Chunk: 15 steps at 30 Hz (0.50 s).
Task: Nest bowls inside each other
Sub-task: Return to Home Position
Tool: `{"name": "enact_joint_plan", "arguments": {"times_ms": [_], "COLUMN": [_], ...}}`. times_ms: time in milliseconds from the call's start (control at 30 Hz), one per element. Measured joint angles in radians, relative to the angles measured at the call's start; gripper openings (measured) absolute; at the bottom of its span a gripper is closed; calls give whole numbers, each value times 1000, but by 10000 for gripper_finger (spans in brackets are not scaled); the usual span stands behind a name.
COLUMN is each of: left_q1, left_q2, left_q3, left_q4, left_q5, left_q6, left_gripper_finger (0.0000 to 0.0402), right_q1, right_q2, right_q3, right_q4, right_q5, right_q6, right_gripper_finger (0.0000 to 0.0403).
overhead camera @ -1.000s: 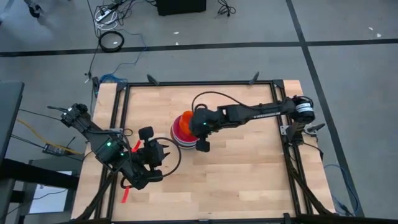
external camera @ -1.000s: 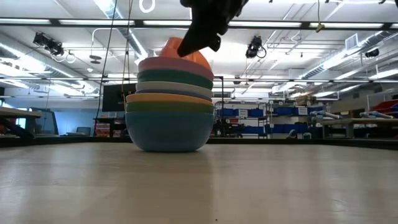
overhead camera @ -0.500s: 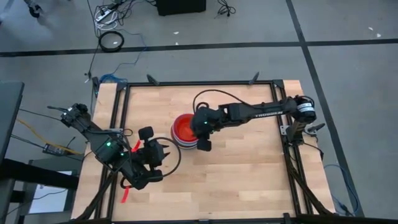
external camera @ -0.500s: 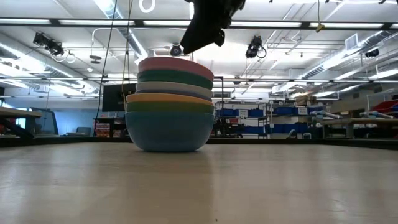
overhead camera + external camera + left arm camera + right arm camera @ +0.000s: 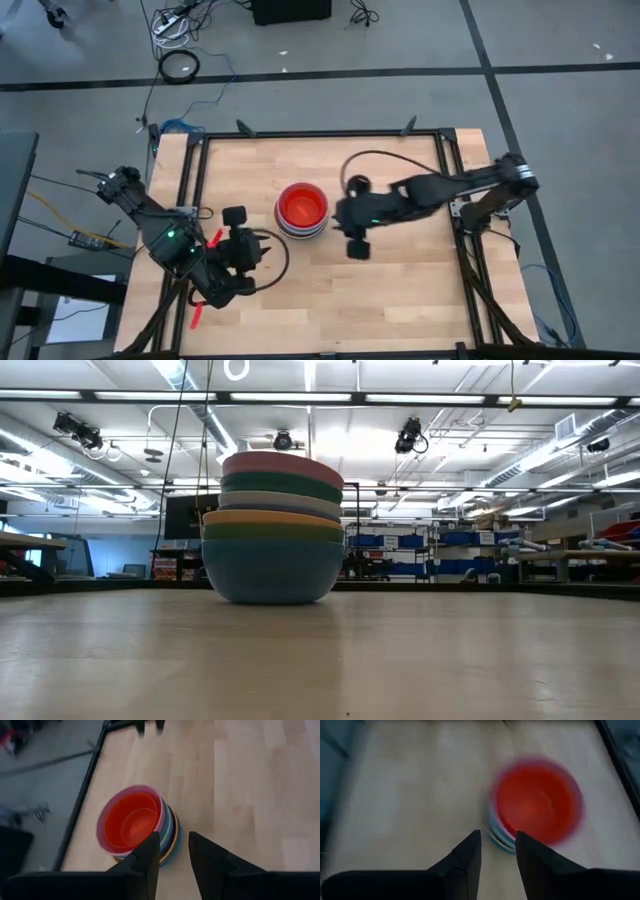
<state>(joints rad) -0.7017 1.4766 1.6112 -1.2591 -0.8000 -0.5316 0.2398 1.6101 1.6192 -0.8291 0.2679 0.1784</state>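
Stack [image 5: 301,209] of nested bowls is standing upright on the tabletop [image 5: 400,300], a little left of centre and toward the far edge, clear of every edge.

Low view, bottom to top: blue bowl [image 5: 272,572] is resting on the wood. Green bowl [image 5: 272,533], orange bowl [image 5: 272,518], white bowl [image 5: 282,503], second green bowl [image 5: 284,484] and pink bowl [image 5: 280,463] are showing only as rims stepping upward. Rims are sitting roughly level.

Left wrist view: red bowl [image 5: 112,820] is lying inside the pink rim, and nothing is sitting in its bottom. Further coloured rims are peeking out at the stack's side, too thin to count.

Right gripper [image 5: 497,836] is hanging over the tabletop just beside the stack, on the side toward the right edge, apart from it and pointing at it. Its fingers are standing a narrow gap apart with nothing between them.

Left gripper [image 5: 173,837] is waiting near the left edge, left of the stack and slightly nearer the near edge, apart from it, with its arm folded along that edge. Its fingers are also showing a narrow gap and are gripping nothing
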Motion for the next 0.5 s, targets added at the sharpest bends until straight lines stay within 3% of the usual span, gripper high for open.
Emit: {"name": "enact_joint_plan", "arguments": {"times_ms": [100, 300, 433, 500], "left_q1": [-14, -14, -14, -12], "left_q2": [-7, -23, -117, -192], "left_q3": [1, 31, 60, 49], "left_q4": [-46, -113, 99, 310], "left_q5": [-1, -37, -97, -31], "left_q6": [106, 143, 400, 575], "left_gripper_finger": [113, 113, 113, 113], "right_q1": [60, 195, 259, 269], "right_q2": [-70, -203, -269, -302], "right_q3": [0, 0, 0, 0], "right_q4": [68, 251, 423, 472], "right_q5": [-16, -15, -35, -39], "right_q6": [-7, -134, -278, -351], "right_gripper_finger": [107, 107, 108, 107]}}
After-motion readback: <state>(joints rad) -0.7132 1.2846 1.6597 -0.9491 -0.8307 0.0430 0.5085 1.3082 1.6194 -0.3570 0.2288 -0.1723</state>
